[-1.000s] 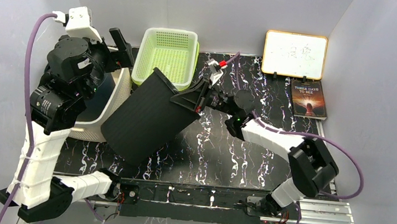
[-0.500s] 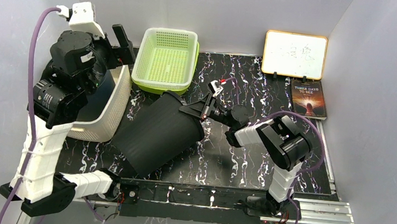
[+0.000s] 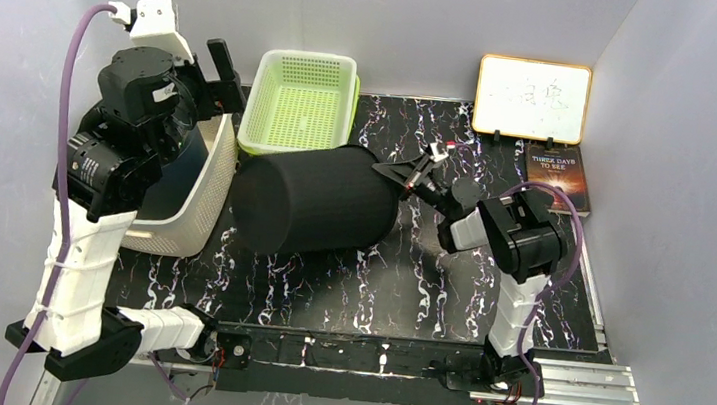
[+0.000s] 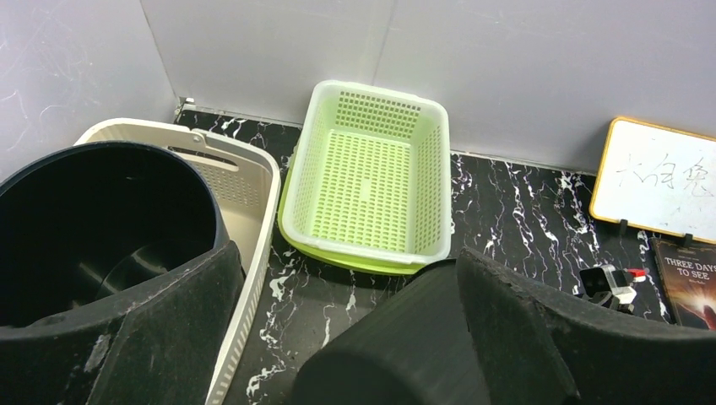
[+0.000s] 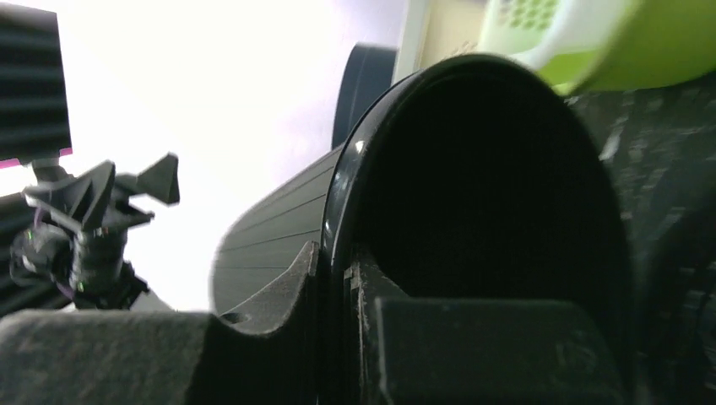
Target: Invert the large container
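Now the black ribbed bin (image 3: 318, 210) lies on its side mid-desk, base toward the left edge and mouth toward the right. A second ago it slanted with its base toward the front edge. The right gripper (image 3: 406, 172) is clamped on its rim (image 5: 338, 253), one finger inside. The left gripper (image 3: 223, 78) hangs spread and empty above the cream basket (image 3: 216, 183). I judge it roughly half turned: the mouth must yet tip down.

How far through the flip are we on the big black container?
Roughly halfway. Done: the black container lies on its side, closed bottom pointing left. In hand: the right gripper is shut on its rim at the mouth end. Left: roll it on until the mouth faces the table, then let go. The left gripper is open, raised over the beige basket, holding nothing.
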Controlling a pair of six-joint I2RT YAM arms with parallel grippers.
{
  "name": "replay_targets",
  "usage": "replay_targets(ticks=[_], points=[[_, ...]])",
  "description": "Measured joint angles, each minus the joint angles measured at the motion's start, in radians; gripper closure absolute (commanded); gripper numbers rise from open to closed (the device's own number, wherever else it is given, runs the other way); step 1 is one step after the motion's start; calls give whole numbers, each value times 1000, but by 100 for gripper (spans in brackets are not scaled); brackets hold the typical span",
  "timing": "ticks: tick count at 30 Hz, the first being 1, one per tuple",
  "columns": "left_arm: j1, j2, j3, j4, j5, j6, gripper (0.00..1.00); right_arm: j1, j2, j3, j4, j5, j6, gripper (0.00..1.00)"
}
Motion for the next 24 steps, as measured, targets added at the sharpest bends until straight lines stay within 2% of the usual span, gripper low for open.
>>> replay_targets(ticks=[8, 16, 24], points=[[0, -14, -34, 4, -8, 0, 2, -202, 156, -26, -2, -80, 84, 91], [0, -18, -88, 24, -6, -1, 2, -288, 223, -24, -3, -179, 82, 85], [0, -39, -153, 37, -4, -4, 2, -388, 317, 36, -6, -298, -8, 81]])
